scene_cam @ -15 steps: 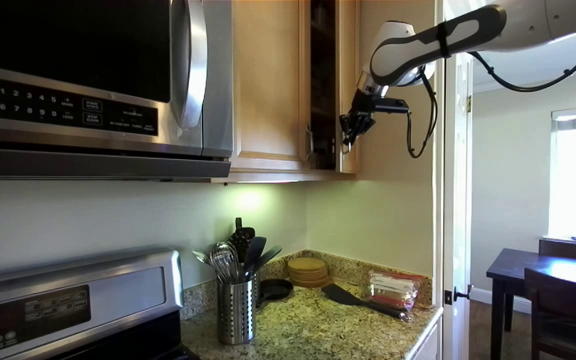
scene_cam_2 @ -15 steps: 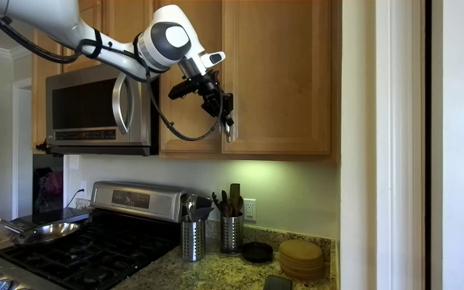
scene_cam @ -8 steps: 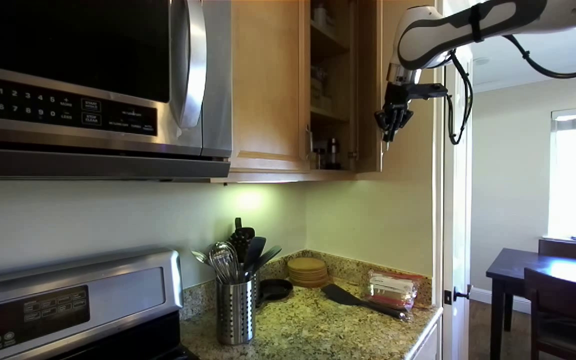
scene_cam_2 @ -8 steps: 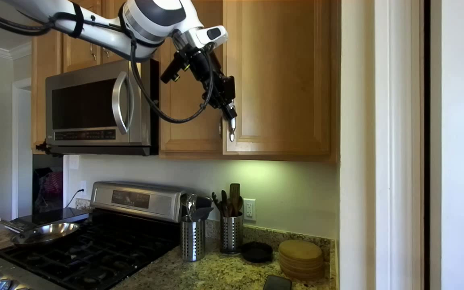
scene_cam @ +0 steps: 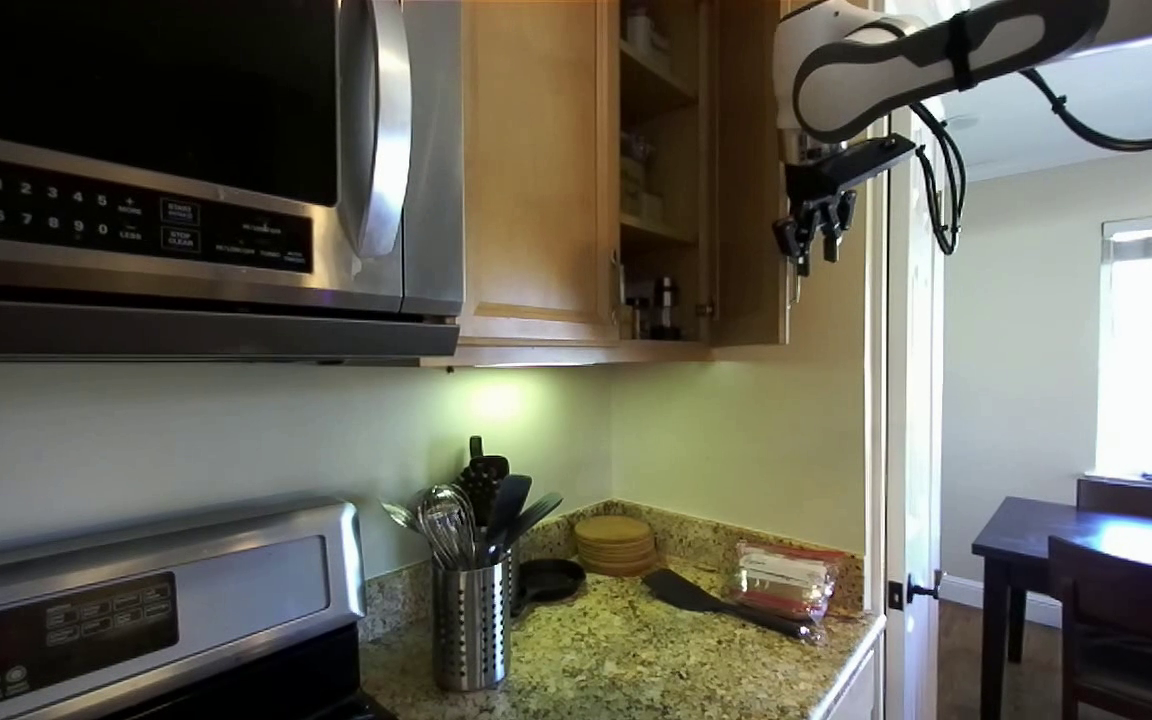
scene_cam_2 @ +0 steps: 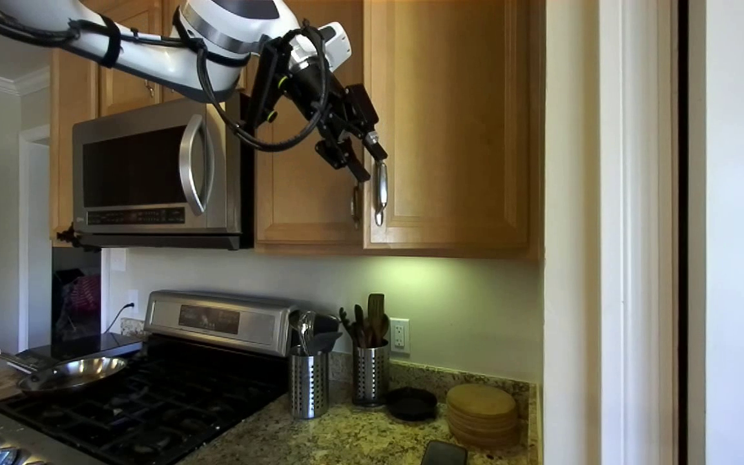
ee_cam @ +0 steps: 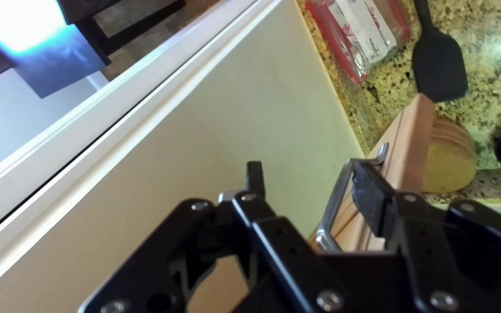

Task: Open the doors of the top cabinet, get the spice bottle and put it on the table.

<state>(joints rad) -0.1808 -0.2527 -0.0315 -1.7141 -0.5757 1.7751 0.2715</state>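
The top cabinet (scene_cam: 654, 78) has one door (scene_cam: 748, 200) swung wide and one door (scene_cam: 536, 170) shut, both of light wood. My gripper (ee_cam: 309, 184) is open, its fingers spread near the swung door's silver handle (ee_cam: 336, 204). One finger's pad (ee_cam: 368, 195) lies close to the bar on the door side; touching or not, I cannot tell. In both exterior views the gripper (scene_cam: 817, 262) (scene_cam_2: 372, 166) is at the handle's upper end. Small dark bottles (scene_cam: 665, 308) stand on the cabinet's bottom shelf; which is the spice bottle is unclear. The table (scene_cam: 626, 660) is the granite counter below.
The steel microwave (scene_cam_2: 146, 174) hangs beside the cabinet, above the stove (scene_cam_2: 139, 407). On the counter are utensil holders (scene_cam: 472, 625), a black spatula (scene_cam: 681, 590), a plastic bag (scene_cam: 786, 580), a small dark pan (scene_cam: 548, 578) and a round stack (scene_cam: 616, 545).
The door has swung from partly open to wide, showing the shelves. My gripper moved along with it, then spread its fingers, letting go of the handle, and rose slightly.
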